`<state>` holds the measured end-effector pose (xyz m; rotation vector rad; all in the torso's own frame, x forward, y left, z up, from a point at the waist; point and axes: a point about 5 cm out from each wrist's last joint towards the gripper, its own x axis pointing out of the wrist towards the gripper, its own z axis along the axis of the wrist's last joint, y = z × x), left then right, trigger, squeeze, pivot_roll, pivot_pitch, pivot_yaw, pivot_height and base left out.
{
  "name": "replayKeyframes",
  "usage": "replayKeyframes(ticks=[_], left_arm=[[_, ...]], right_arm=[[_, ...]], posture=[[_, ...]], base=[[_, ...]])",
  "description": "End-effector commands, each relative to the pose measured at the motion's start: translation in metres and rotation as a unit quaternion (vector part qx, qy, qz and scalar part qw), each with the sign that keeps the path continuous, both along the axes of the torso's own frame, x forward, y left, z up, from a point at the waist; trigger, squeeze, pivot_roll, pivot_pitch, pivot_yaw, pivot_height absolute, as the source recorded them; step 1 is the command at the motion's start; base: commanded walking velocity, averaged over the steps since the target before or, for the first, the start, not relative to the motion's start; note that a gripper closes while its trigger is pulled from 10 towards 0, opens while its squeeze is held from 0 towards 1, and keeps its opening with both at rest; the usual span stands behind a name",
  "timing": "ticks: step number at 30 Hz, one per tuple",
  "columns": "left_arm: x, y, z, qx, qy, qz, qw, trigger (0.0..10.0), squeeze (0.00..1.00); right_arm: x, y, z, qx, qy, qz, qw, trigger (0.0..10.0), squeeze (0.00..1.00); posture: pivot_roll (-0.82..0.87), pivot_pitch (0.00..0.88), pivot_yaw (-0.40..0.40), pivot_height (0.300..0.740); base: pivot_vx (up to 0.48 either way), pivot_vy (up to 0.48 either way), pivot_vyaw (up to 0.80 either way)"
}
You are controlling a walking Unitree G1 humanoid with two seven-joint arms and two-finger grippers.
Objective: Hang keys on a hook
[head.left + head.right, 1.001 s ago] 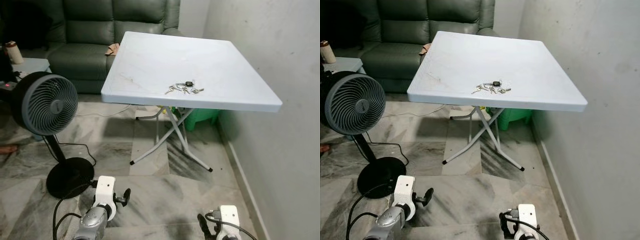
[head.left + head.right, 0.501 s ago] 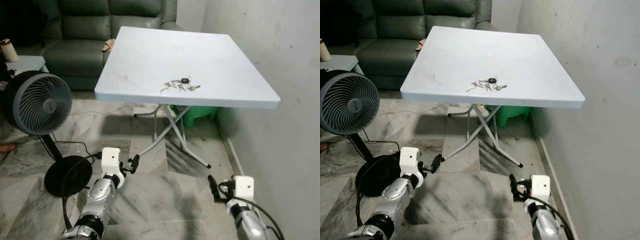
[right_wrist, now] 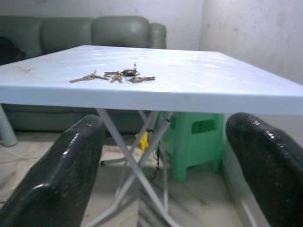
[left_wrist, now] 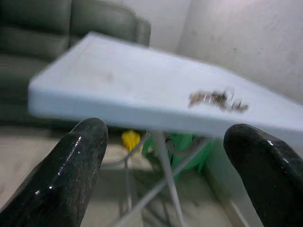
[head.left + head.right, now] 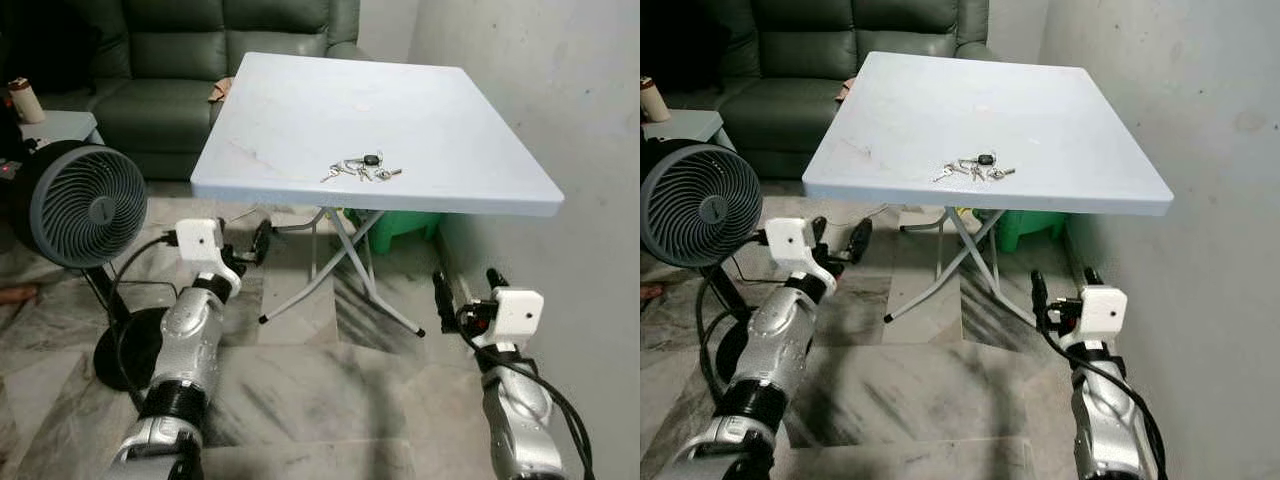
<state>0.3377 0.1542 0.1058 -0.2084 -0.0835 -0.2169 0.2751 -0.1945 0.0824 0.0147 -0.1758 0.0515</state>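
A bunch of keys (image 5: 362,168) with a black fob lies near the front edge of a pale blue folding table (image 5: 450,120). My left gripper (image 5: 245,248) is raised in front of the left part of the table's front edge, open, with nothing in it. My right gripper (image 5: 465,285) is held in front of the table's front right part, also open and holding nothing. In the left wrist view the keys (image 4: 218,99) appear blurred on the tabletop beyond the left gripper (image 4: 165,179). The right wrist view looks across at the keys (image 3: 113,76) from just above table height, past the right gripper (image 3: 163,175).
A standing fan (image 5: 85,205) with a floor cable is at my left. A green sofa (image 5: 170,60) stands behind the table, and a green stool (image 5: 405,228) sits under it among crossed white legs (image 5: 345,265). A wall (image 5: 580,120) runs close along the right.
Both arms have risen from near the floor to just above table height, fingers pointing at the table. The view shifted a little; the keys lie where they were.
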Motion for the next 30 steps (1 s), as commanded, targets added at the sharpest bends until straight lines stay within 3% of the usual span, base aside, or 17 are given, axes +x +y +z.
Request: replayKeyframes(ticks=[1, 9, 16, 22, 30], left_arm=[[-0.004, -0.001, -0.002, 0.004, 0.005, -0.007, 1.0, 10.0, 0.0], [-0.024, 0.002, -0.015, 0.018, 0.03, -0.02, 0.999, 10.0, 0.0], [-0.017, 0.002, -0.004, 0.024, 0.016, -0.023, 0.999, 10.0, 0.0], [-0.02, -0.002, 0.001, 0.021, -0.002, -0.035, 0.999, 10.0, 0.0], [-0.025, -0.004, 0.001, 0.017, -0.002, -0.035, 0.999, 10.0, 0.0]], right_arm=[[-0.002, 0.004, 0.005, 0.001, -0.005, 0.004, 1.0, 10.0, 0.0], [-0.014, 0.011, 0.005, 0.01, 0.009, 0.01, 1.0, 10.0, 0.0], [-0.011, 0.01, 0.009, -0.018, 0.013, 0.018, 1.0, 10.0, 0.0], [-0.01, 0.01, 0.019, -0.056, -0.005, 0.022, 0.998, 10.0, 0.0], [-0.012, 0.016, 0.022, -0.057, -0.004, 0.028, 0.998, 10.0, 0.0]], posture=[[0.03, 0.0, -0.012, 0.692], [0.03, 0.0, -0.014, 0.692], [0.04, 0.0, -0.018, 0.692], [0.03, 0.0, -0.019, 0.692], [0.03, 0.0, -0.021, 0.692]], base=[[0.0, 0.0, 0.0], [0.0, 0.0, 0.0], [0.0, 0.0, 0.0], [0.0, 0.0, 0.0], [0.097, 0.0, 0.0]])
